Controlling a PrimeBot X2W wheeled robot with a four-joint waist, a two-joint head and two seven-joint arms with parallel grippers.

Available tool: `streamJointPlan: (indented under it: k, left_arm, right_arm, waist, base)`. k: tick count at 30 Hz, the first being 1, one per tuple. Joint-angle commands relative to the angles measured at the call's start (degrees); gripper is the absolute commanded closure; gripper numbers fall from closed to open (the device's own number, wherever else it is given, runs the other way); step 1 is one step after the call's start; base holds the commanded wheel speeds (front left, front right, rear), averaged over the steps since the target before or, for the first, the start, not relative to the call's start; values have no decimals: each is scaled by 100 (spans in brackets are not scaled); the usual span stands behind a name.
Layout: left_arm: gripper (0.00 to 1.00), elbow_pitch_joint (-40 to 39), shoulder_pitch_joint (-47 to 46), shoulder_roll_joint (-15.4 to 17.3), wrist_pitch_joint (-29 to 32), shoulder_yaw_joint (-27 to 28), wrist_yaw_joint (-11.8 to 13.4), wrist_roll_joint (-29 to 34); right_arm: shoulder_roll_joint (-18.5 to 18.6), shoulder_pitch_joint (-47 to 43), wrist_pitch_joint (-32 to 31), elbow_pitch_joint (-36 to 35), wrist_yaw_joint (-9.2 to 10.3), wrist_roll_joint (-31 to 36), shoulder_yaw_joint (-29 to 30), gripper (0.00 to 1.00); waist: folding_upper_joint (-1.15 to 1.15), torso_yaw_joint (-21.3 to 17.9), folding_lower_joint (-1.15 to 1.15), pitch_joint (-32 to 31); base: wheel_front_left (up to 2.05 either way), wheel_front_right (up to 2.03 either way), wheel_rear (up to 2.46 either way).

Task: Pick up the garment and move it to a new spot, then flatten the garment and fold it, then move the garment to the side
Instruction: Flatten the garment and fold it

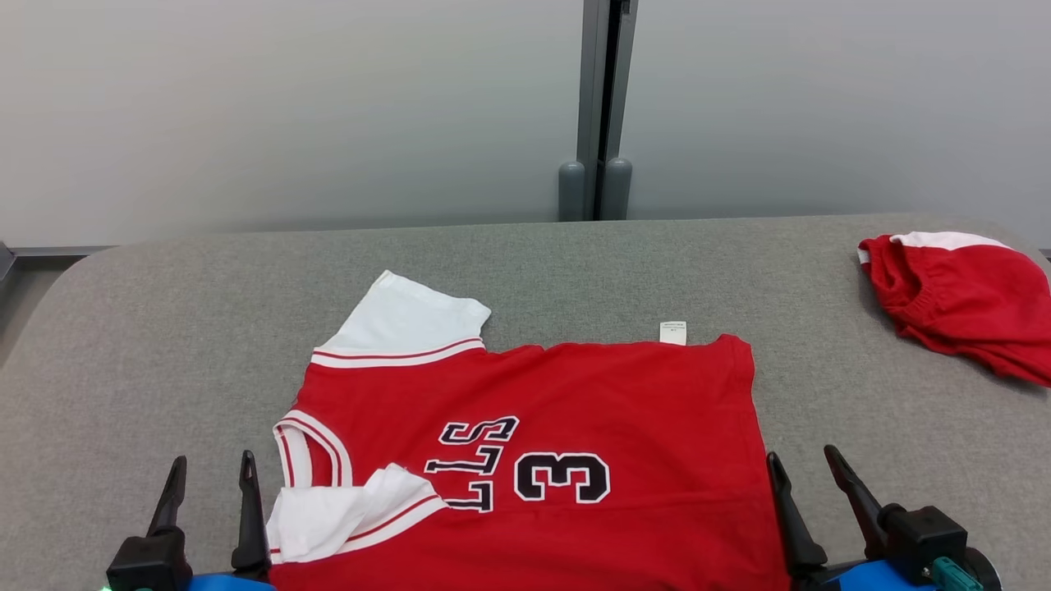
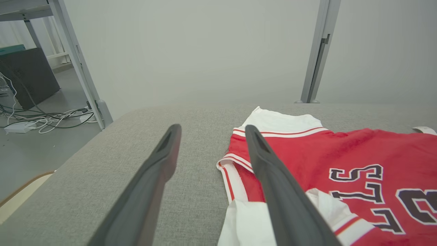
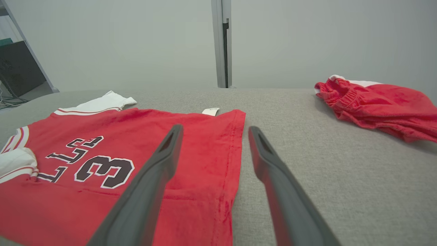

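You have a red jersey [image 1: 575, 394] spread print side up and mostly flat on the grey desk [image 1: 164, 328]. It lies sideways, with its white-and-red trimmed neck opening [image 1: 308, 447] toward the robot's left and its hem [image 1: 749, 386] toward the right. The far sleeve [image 1: 406, 316], white with a red stripe, lies spread out at the far left corner, while the near sleeve [image 1: 345, 509] is folded over onto the chest beside the black, white-edged lettering and the number 3 [image 1: 562, 476]. A small white tag [image 1: 672, 332] sticks out from the far edge near the hem.

A lab: grey partitions [image 1: 328, 107], padded table [image 1: 164, 328] (floor cables [image 2: 44, 118]).
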State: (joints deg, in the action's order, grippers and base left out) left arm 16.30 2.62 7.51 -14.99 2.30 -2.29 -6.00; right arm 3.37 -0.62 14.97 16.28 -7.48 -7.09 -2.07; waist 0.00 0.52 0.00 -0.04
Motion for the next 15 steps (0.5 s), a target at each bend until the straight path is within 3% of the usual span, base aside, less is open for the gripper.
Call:
streamJointPlan:
  k: [1,15]
  left_arm:
    - [0,12,6,20,-26,3,13,27]
    - [0,256,0,54,-26,-16,-6,108]
  right_arm:
    - [-28,-92,30,27,-3,49,8,0]
    - [-46,-58,30,277,-3,130,27,0]
  waist:
    - [0,4,0,-5]
    - [0,15,0,-58]
  base:
    - [0,0,0]
    - [0,0,0]
